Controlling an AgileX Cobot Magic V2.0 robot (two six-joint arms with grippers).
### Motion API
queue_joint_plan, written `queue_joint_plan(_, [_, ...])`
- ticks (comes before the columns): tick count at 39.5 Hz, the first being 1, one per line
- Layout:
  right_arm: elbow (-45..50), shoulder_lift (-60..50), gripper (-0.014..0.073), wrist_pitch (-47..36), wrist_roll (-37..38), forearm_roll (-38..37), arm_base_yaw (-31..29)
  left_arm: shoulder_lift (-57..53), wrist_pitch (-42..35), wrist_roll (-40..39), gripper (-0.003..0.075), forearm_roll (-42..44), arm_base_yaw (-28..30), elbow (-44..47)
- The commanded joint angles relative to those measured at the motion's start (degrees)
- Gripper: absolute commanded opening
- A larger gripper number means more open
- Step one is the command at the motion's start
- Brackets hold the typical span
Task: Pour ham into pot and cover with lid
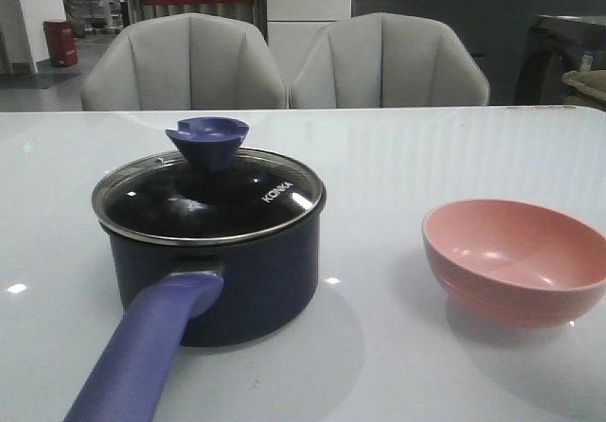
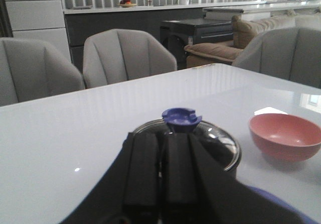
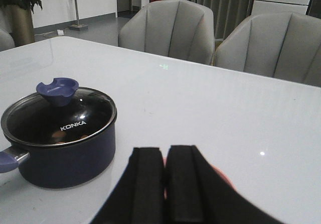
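Note:
The dark navy pot (image 1: 237,280) stands left of centre on the white table, its purple-blue handle (image 1: 142,356) pointing toward me. The glass lid (image 1: 218,200) with its purple-blue knob (image 1: 208,138) sits on the pot. In the right wrist view, a few orange bits of ham (image 3: 58,133) show through the lid (image 3: 65,118). My left gripper (image 2: 163,136) is shut and empty, held back from the knob (image 2: 181,117). Also shut and holding nothing, my right gripper (image 3: 164,151) is held short of the pink bowl (image 3: 223,176). Neither gripper appears in the front view.
The pink bowl (image 1: 516,256) stands empty at the right of the table. Two grey chairs (image 1: 284,62) stand behind the far edge. A dark counter (image 2: 200,28) and a sofa (image 2: 235,38) lie beyond the table.

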Motion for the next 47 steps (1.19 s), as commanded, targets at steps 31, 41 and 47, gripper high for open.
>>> queue_joint_plan(31, [-1.53, 0.27, 0.0149, -4.66, -0.45, 0.22, 0.01, -1.46, -18.27, 0.19, 0.0113, -2.86, 26.09, 9.40])
queue_joint_plan(41, [-1.53, 0.27, 0.0149, -4.66, -0.45, 0.22, 0.01, -1.46, -18.27, 0.19, 0.0113, -2.86, 25.98, 9.40])
queue_joint_plan(47, [-1.53, 0.27, 0.0149, -4.66, -0.45, 0.22, 0.01, -1.46, -18.27, 0.19, 0.0113, -2.86, 25.98, 9.40])
